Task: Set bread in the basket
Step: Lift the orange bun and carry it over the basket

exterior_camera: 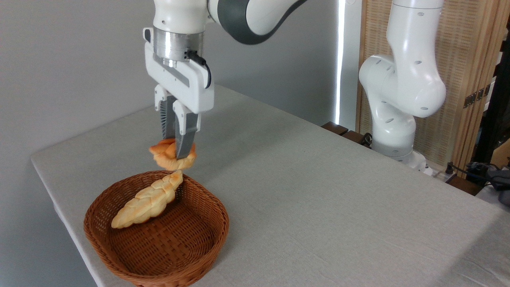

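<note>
Camera view. Bread (172, 157): pinched between narrowed fingers of gripper (178, 153), airborne above far rim of basket (119, 261). Braided loaf (148, 200): already inside basket. Pickup done; lowering and release judged outstanding.

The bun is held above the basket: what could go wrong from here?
1. The bun hangs near the back rim of the basket, so if released here it may hit the rim and roll onto the table.
2. It may land on the loaf and bounce out.
</note>
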Tool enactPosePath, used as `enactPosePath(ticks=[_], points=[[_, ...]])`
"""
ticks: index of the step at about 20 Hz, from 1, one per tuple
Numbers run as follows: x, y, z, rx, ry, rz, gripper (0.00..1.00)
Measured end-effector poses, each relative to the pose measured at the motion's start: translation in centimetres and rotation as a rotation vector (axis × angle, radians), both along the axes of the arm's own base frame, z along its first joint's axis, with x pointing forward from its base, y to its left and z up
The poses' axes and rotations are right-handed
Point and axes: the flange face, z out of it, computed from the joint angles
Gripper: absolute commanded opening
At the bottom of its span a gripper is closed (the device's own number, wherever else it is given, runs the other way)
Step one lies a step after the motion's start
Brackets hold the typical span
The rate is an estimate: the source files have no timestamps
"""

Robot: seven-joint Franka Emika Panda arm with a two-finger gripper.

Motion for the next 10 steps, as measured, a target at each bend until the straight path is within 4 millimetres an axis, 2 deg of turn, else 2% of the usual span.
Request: enactPosePath(ticks=[6, 7, 8, 10], points=[[2.9, 1.7, -2.8, 0.021, -0.057, 0.039, 0.67], [3.2, 1.8, -3.1, 0.021, -0.064, 0.041, 0.88], [3.6, 1.8, -3.6, 0.021, -0.077, 0.045, 1.0], [4.2, 2.0, -4.2, 0.022, -0.094, 0.051, 1.0]])
